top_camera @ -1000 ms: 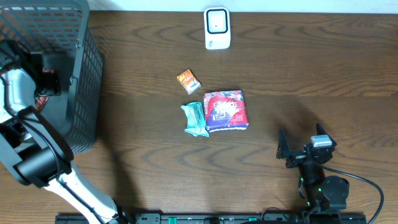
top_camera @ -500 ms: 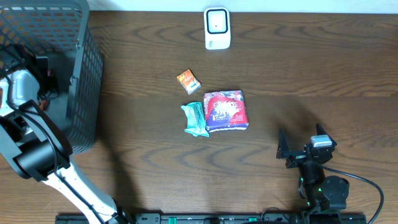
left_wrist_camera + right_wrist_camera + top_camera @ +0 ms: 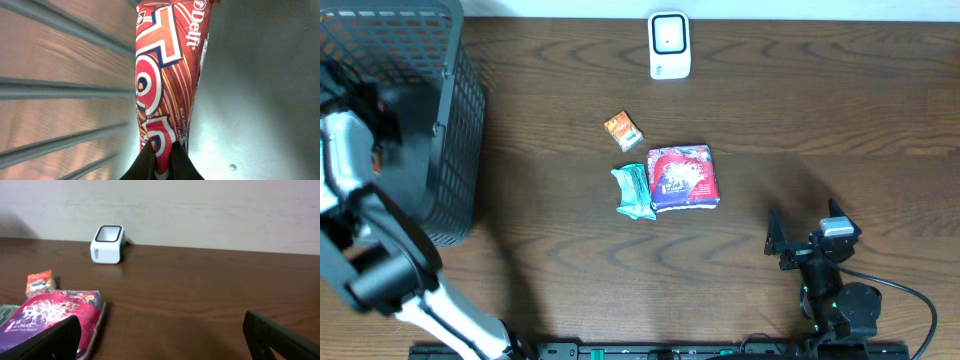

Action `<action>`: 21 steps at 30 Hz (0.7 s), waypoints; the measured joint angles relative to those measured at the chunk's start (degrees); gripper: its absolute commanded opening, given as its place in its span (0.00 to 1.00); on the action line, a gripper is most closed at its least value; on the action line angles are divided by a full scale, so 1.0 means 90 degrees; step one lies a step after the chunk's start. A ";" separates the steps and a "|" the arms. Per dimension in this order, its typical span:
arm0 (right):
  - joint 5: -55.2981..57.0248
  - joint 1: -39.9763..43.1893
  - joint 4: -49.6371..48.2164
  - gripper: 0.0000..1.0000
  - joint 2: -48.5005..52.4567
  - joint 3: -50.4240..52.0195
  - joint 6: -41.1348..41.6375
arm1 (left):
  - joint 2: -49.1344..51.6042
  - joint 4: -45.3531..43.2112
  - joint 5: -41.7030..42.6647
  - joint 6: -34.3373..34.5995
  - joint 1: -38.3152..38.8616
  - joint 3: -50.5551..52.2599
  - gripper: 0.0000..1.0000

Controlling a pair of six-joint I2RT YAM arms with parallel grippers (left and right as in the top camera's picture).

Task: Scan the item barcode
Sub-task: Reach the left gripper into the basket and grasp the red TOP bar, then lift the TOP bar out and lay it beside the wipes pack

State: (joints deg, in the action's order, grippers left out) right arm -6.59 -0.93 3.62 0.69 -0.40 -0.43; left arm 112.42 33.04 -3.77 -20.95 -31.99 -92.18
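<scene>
Your left tool (image 3: 161, 155), clenched on just the end of the red wrapper (image 3: 165, 75) inside the basket (image 3: 455, 150), may let the slick pack slip or snag the bars on lifting. Farther across the bench, the scanner (image 3: 669, 45) could meet a face without the barcode; your right tool (image 3: 165, 340) idles released.

Counted one wooden table (image 3: 840, 110). Logged one white barcode scanner (image 3: 669, 45). Logged one dark wire basket (image 3: 455, 120). Tallied four packaged goods, one of each kind: one small orange packet (image 3: 624, 131), one teal snack packet (image 3: 634, 191), one red-and-purple pouch (image 3: 684, 178), one red Delfi chocolate bar (image 3: 165, 75). Recorded two grippers: one left gripper (image 3: 161, 150), one right gripper (image 3: 161, 320). Found no duplicates among the packets.
</scene>
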 measured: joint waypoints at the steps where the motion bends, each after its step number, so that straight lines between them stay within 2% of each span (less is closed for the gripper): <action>1: 0.0000 0.0000 0.0002 0.99 0.0002 0.0000 0.0000 | -0.0296 -0.0053 0.0053 0.0068 0.0000 0.0000 0.08; 7: 0.0000 0.0000 0.0002 0.99 0.0002 0.0000 0.0000 | -0.2064 -0.0109 0.1226 0.0658 -0.0005 -0.0019 0.07; 14: 0.0000 0.0000 0.0000 0.99 0.0002 0.0000 0.0000 | -0.3067 -0.0126 0.2681 0.2489 0.0095 -0.0019 0.08; 17: 0.0000 0.0000 0.0002 0.99 0.0002 0.0000 0.0000 | -0.3347 -0.0129 0.3106 0.3109 0.0464 -0.0019 0.08; 21: 0.0002 0.0000 0.0000 0.99 0.0002 0.0000 0.0000 | -0.3684 0.0124 0.3487 0.3492 0.1343 -0.0019 0.07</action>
State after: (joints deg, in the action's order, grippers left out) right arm -6.57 -0.93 3.62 0.71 -0.40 -0.43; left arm 79.26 34.15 27.62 10.48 -19.90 -92.36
